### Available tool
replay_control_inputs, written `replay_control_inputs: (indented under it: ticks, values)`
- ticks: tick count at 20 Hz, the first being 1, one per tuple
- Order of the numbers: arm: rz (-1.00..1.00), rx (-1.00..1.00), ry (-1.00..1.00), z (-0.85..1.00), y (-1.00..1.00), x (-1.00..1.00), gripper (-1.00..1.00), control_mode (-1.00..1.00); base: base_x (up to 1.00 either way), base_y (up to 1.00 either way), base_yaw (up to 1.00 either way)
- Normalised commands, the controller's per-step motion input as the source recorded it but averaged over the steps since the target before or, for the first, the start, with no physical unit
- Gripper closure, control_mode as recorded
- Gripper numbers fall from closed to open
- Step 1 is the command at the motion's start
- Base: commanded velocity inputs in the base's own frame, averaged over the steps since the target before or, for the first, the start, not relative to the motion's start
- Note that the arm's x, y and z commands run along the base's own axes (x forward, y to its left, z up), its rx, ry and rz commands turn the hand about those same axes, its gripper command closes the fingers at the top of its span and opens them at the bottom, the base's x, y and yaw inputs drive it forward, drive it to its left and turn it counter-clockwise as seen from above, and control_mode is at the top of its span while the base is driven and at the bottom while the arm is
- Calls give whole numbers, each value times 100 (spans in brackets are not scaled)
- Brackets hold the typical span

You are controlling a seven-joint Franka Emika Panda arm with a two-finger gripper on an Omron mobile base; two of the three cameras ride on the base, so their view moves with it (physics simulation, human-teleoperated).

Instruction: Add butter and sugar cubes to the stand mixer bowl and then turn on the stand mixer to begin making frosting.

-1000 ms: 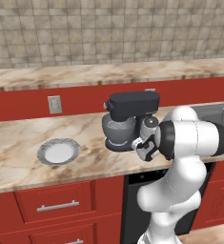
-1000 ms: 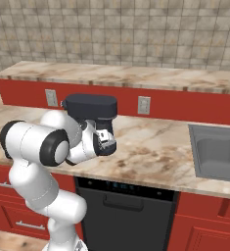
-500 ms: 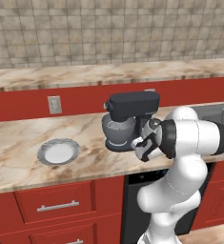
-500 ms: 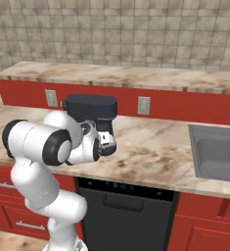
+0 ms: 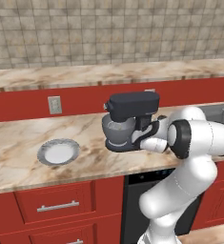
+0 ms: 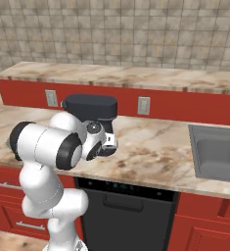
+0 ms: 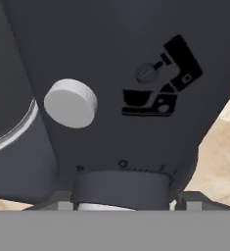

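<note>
I am holding the fingers (image 5: 143, 138) apart, with a round dial between them, right against the side of the stand mixer (image 5: 132, 112). In the hand view its dark column is facing me: a pale round knob (image 7: 70, 103) is sitting at about 10 o'clock, and the round dial (image 7: 120, 189) is lying between the tips at 6 o'clock. The stand mixer bowl (image 5: 117, 130) is resting under the head. Well apart on the bench (image 5: 18, 143), a plate (image 5: 58, 152) is lying at 9 o'clock of the mixer. A sink (image 6: 218, 152) is lying at 3 o'clock.

Matt dark stand mixer (image 5: 132, 120), seemingly metal bowl (image 5: 118, 131), glossy marble counter (image 5: 18, 147)
</note>
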Motion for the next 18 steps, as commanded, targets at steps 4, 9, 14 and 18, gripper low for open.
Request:
replay_control_inputs:
  ticks: [4,9,14,18]
  values:
    - [0,18,27,0,-23,54,100,-100,0,0,0]
    - [2,17,27,0,-28,50,100,-100,0,0,0]
    - [2,14,27,0,-28,45,100,-100,0,0,0]
    - [2,9,28,-4,-21,32,100,-100,0,0,0]
